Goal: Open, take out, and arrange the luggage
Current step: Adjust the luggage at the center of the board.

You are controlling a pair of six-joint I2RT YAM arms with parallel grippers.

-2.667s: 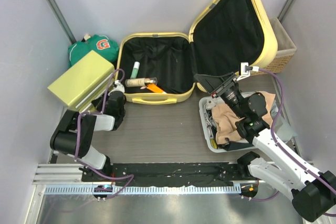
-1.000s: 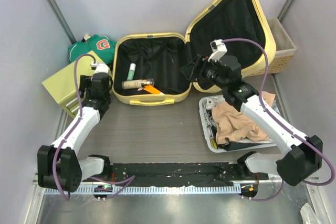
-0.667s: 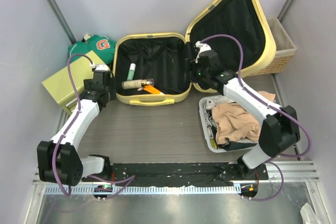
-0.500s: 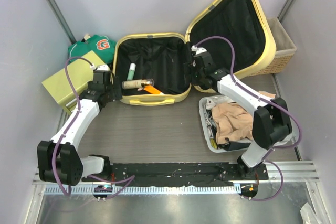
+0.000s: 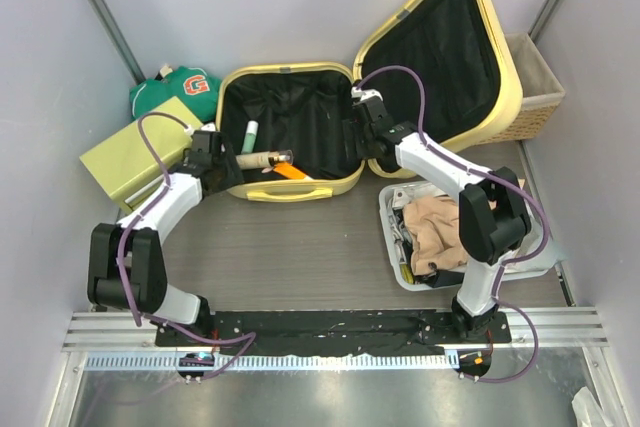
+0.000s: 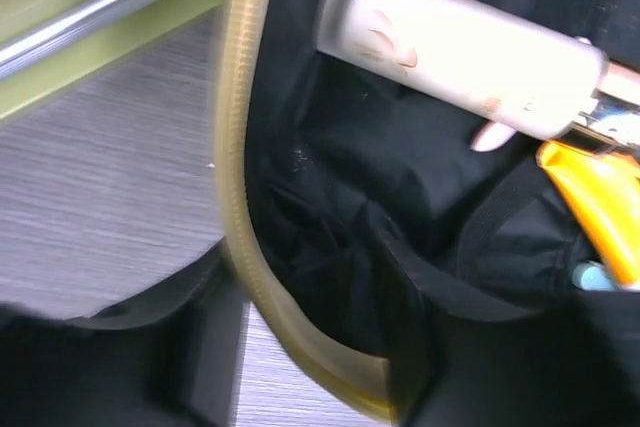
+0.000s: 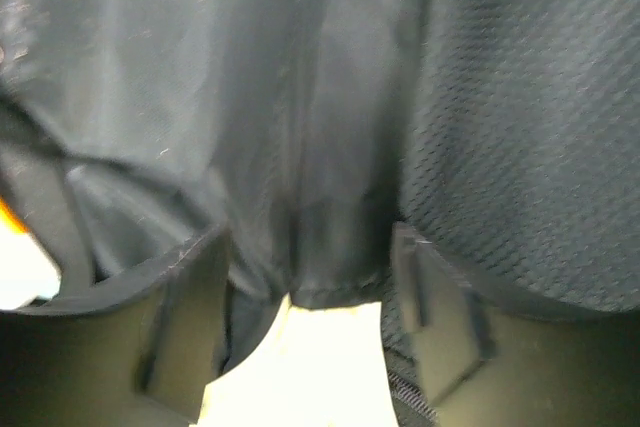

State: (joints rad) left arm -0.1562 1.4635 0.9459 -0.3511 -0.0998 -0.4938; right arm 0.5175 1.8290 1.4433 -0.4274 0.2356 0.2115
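The luggage (image 5: 292,189), pale yellow with black lining, lies open, its lid (image 5: 510,57) leaning up at the right. Inside lie a frosted bottle (image 5: 262,158) (image 6: 460,47), an orange tube (image 5: 292,171) (image 6: 600,197) and a green-capped tube (image 5: 258,133). My left gripper (image 5: 222,169) (image 6: 310,367) is open and straddles the suitcase's front-left rim (image 6: 240,197), one finger outside and one against the lining. My right gripper (image 5: 358,129) (image 7: 315,337) is open at the hinge between base and lid, with black lining and a yellow shell edge (image 7: 320,377) between its fingers.
A yellow-green box (image 5: 140,152) (image 6: 80,7) sits left of the suitcase, with a green garment marked G (image 5: 180,92) behind it. A wicker basket (image 5: 538,87) stands at the back right. A white tray (image 5: 392,247) holding beige cloth (image 5: 440,232) lies at the front right.
The left gripper has moved right onto the suitcase's front-left corner and its jaws have widened. The right gripper has moved down from the lid to the hinge.
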